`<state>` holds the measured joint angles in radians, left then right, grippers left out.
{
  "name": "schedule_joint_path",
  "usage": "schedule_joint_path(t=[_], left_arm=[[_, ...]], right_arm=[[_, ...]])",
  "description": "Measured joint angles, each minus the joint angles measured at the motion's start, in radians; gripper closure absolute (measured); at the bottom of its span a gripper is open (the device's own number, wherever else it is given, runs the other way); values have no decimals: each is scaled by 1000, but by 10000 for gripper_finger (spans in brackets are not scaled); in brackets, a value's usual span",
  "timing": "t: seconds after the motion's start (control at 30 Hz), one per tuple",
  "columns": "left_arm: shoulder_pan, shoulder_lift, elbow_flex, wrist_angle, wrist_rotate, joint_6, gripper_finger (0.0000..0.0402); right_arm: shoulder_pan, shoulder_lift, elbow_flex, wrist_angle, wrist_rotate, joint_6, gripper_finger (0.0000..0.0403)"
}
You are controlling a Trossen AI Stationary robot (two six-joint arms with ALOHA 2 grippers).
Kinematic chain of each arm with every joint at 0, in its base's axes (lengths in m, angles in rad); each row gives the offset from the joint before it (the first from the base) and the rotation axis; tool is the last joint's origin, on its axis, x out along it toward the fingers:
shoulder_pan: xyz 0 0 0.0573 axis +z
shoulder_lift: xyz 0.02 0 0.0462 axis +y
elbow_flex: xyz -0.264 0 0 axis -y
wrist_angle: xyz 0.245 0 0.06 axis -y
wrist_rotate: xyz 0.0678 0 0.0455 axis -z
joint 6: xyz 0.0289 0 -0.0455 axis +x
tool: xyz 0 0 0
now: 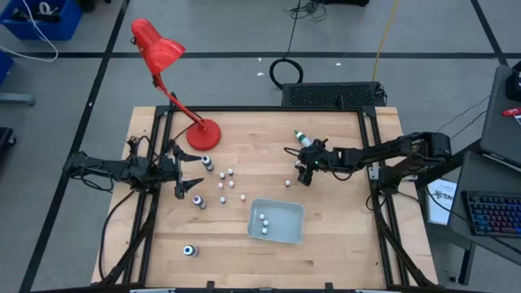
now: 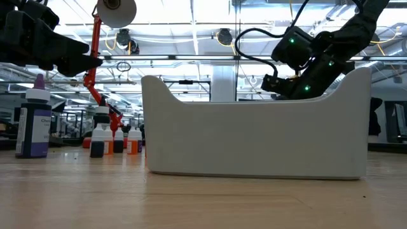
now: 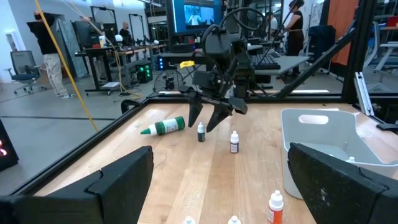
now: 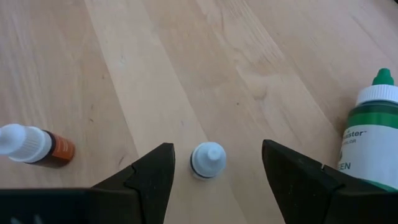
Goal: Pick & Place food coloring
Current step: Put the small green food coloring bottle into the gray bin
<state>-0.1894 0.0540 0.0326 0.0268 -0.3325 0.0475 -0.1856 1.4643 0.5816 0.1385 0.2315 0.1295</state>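
Bottle (image 4: pixel 207 160) with a white cap stands upright on the wooden table (image 4: pixel 186 56), right between the spread-open fingers of the right gripper (image 4: pixel 214 174), not gripped yet. Left gripper (image 1: pixel 189 185) waits open by the lamp (image 1: pixel 163 57).

Red desk lamp (image 1: pixel 167 69) on wooden table (image 1: pixel 342 252), pale tray (image 1: pixel 278 233), blue bin (image 1: pixel 41 18)

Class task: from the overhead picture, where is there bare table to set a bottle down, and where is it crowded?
Bare wood lies along the front edge right of the tray, and between the lone front bottle and the tray. Crowded: the vials by the left gripper, near the lamp.
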Motion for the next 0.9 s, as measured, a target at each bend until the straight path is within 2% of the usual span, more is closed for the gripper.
schedule_joint_path(t=[0.33, 0.9], left_arm=[[0, 0, 0, 0, 0, 0, 36], [0, 0, 0, 0, 0, 0, 36]], right_arm=[[-3, 0, 0, 0, 1, 0, 186], [-3, 0, 0, 9, -1, -19, 349]])
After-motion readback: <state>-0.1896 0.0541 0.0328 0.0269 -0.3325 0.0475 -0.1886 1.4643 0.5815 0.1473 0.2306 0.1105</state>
